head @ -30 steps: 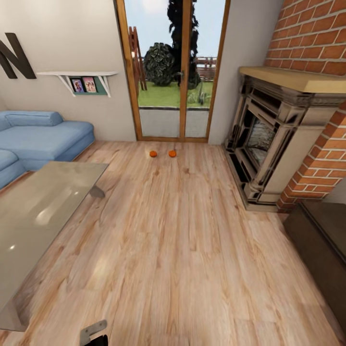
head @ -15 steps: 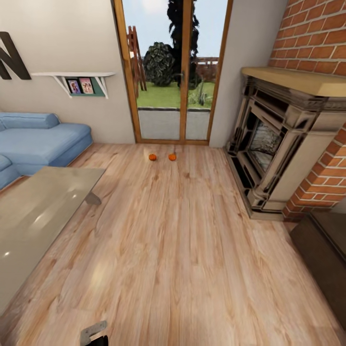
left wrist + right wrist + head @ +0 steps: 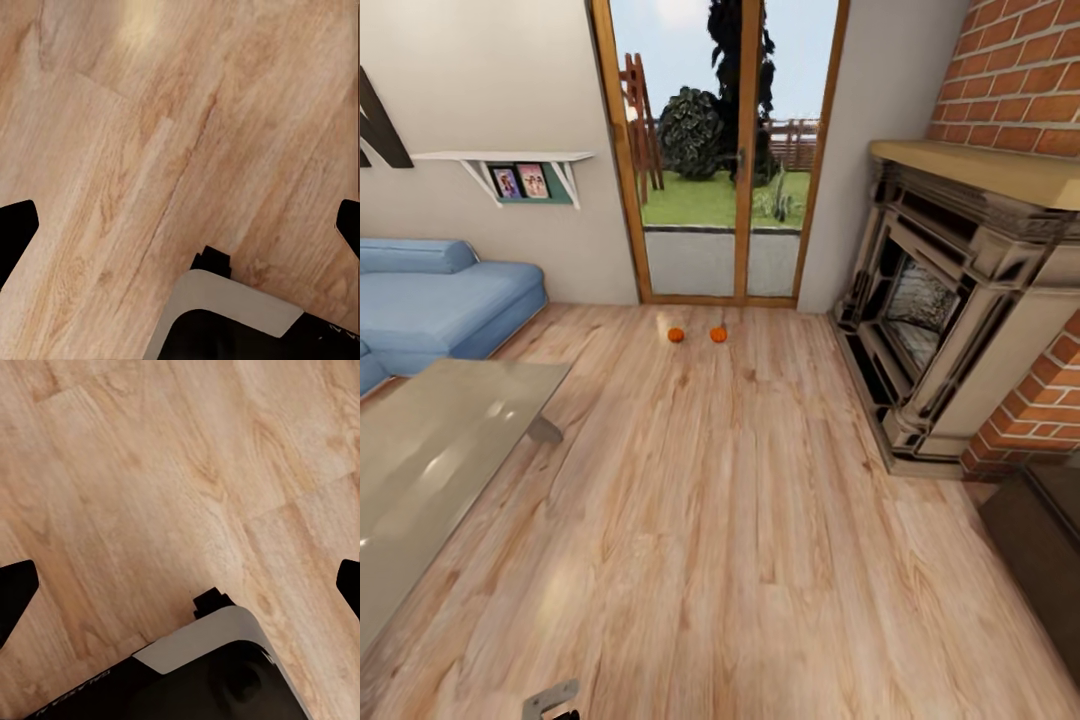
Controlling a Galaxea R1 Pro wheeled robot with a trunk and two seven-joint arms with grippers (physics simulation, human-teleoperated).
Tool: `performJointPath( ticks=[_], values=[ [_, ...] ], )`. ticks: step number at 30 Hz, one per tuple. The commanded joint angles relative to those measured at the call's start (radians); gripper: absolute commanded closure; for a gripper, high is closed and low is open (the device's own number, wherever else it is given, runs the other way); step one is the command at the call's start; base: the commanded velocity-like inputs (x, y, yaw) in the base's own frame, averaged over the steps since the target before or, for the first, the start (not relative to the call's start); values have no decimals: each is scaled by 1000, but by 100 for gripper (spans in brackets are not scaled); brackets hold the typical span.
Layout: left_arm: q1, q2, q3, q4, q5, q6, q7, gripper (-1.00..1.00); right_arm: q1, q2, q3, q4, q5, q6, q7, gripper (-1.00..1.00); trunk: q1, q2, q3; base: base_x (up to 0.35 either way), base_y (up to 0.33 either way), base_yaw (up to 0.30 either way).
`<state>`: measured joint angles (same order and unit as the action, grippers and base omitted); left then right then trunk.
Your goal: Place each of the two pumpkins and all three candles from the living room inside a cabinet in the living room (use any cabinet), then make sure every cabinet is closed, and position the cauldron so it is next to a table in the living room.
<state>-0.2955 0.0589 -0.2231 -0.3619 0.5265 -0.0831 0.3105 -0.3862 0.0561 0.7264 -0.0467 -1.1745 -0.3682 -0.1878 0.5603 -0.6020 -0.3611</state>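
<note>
Glossy grey bench [image 3: 430,450] at left, left end effector [image 3: 180,225] and right end effector [image 3: 180,585] both spread wide over bare floor [image 3: 740,540], two pumpkins [image 3: 676,334] [image 3: 718,334] far ahead by the glass door [image 3: 710,150], dark cabinet [image 3: 1045,540] at right.

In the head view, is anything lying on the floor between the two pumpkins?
No. The left pumpkin and the right pumpkin sit apart before the glass door, with bare wood floor between them.
</note>
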Motion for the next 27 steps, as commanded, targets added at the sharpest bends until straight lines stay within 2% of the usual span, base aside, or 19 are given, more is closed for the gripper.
performJointPath(
  ticks=[1, 13, 27],
  values=[
    [-1, 1, -9, 0, 10, -4, 6, -100, 0, 0, 8, -1, -5, -2, -6, -100, 1, -1, -1, 331, 0, -29],
    [-1, -1, -8, 21, 9, -6, 4, -100, 0, -1, 8, -1, -5, -20, 45, -100, 1, -1, 9, 331, 9, -160],
    [-1, -4, -8, 21, 8, -6, 4, -100, 0, -1, 8, -1, -5, -20, 48, -100, 1, -1, 10, 299, 145, -12]
  ],
)
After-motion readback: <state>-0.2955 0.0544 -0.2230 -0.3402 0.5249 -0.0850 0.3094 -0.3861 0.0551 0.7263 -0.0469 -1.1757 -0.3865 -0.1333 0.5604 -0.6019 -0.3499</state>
